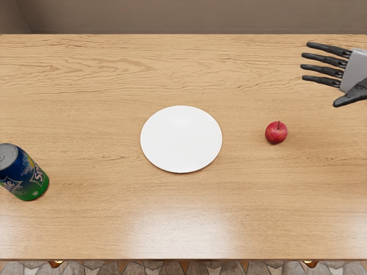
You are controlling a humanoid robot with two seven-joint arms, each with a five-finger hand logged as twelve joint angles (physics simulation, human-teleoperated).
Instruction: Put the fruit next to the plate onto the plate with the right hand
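Observation:
A small red apple (276, 132) with a short stem stands on the wooden table, a little to the right of a round white plate (181, 138) that holds nothing. My right hand (331, 71) hovers at the right edge of the view, up and to the right of the apple and well apart from it. Its dark fingers (321, 57) are stretched out straight toward the left, open, with nothing in them. The left arm does not show.
A green and blue soda can (20, 172) stands at the table's left edge, tilted in the view. The table's front edge (183, 259) runs along the bottom, with floor below it.

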